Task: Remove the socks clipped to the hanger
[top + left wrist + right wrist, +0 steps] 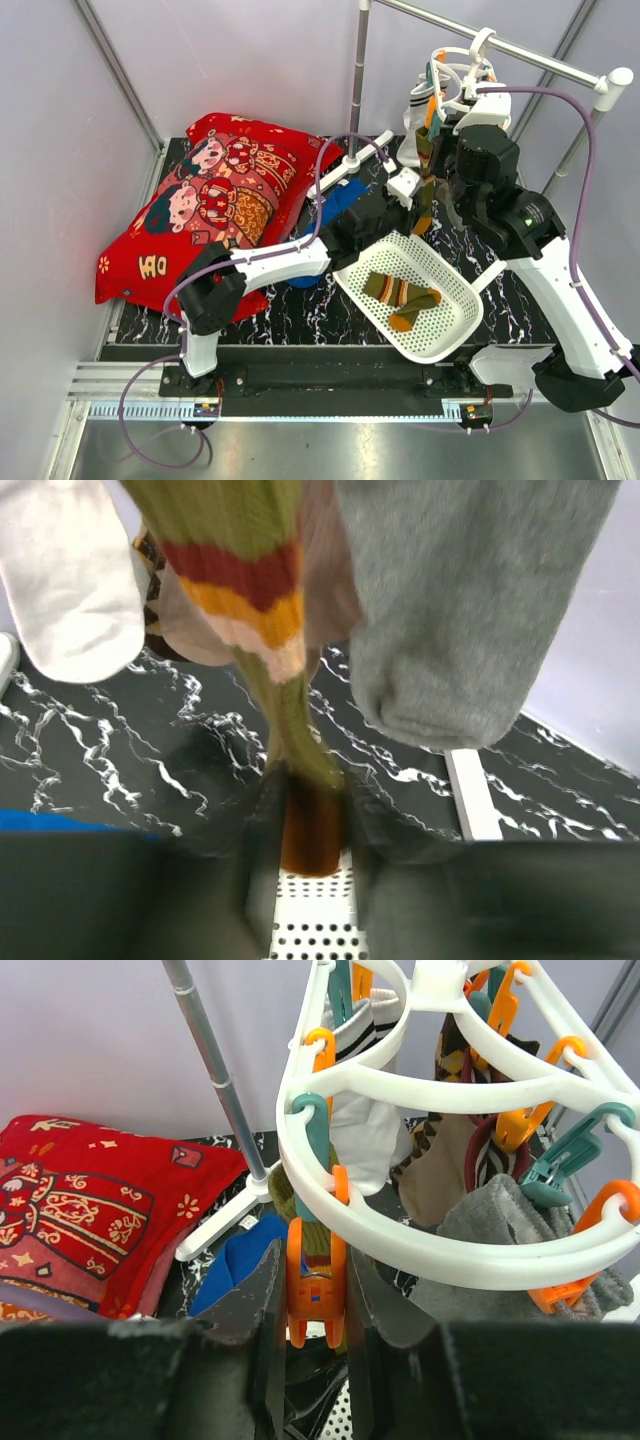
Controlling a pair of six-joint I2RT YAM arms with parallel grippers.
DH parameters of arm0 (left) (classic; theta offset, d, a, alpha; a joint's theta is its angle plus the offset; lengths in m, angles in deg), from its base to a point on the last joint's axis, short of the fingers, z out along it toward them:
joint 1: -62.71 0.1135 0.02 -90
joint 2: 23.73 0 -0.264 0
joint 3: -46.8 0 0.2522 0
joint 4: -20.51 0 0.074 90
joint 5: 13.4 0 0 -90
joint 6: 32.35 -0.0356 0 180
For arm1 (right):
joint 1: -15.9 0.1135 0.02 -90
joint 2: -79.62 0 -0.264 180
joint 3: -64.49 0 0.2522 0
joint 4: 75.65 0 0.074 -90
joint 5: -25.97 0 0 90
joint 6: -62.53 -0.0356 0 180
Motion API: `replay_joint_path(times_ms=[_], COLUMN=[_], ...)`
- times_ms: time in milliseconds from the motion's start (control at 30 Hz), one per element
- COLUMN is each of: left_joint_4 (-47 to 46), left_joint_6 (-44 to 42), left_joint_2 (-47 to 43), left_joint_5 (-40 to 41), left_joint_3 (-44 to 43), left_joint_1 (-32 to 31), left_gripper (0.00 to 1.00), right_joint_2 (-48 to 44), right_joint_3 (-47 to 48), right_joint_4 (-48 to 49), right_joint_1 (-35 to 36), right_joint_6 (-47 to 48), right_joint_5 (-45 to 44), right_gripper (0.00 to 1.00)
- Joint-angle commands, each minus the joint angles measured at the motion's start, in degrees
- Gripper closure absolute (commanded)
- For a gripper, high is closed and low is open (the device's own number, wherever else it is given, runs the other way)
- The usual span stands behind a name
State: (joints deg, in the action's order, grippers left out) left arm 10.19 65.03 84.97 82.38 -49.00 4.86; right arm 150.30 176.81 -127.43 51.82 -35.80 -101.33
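Top cam: hanger [482, 40] hooks on the rail [530, 50] above the basket [470, 310]; left cam: left gripper [312, 815] nearly shut, pinching the green sock [295, 735] by its toe to pull; right cam: right gripper [313, 1310] squeezing the orange peg [315, 1260] to free it.

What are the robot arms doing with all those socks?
They are taking socks off the round white hanger. The right gripper squeezes an orange peg on the hanger's ring, and the left gripper pinches the toe of the olive-green striped sock hanging below. A matching sock already lies in the white basket. A white sock and a grey sock hang beside it.
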Motion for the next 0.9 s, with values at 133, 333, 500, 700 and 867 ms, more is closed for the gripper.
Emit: replay_joint_path(times_ms=[133,333,500,700,867], left_joint_4=[-3.4,-2.0,-0.6,0.0,0.9], left_joint_6=[1.0,2.0,2.3,1.3,3.6], left_joint_2=[-4.2,-8.4,-11.1,-14.3,-16.8], left_joint_5=[-1.9,-2.7,-3.3,-2.4,-5.6], left_joint_3=[-1.6,1.9,3.2,5.0,5.9], left_joint_1=[0.0,-0.3,-0.7,-2.0,-2.3], left_gripper=[1.0,1.0,1.0,1.0,1.0], right_joint_2=[-5.8,-8.9,-10.1,-10.2,-13.1], right_joint_3=[-2.1,-1.2,0.4,0.9,-5.3], right_joint_4=[-0.2,-4.2,-5.7,-5.7,-3.5], right_joint_1=[0.0,0.0,0.0,0.0,0.0], right_joint_6=[-4.1,-6.6,-7.7,-10.5,-12.0], right_joint_5=[2.8,4.3,6.4,5.6,8.8], right_gripper=[0.63,0.46,0.33,0.31,0.31])
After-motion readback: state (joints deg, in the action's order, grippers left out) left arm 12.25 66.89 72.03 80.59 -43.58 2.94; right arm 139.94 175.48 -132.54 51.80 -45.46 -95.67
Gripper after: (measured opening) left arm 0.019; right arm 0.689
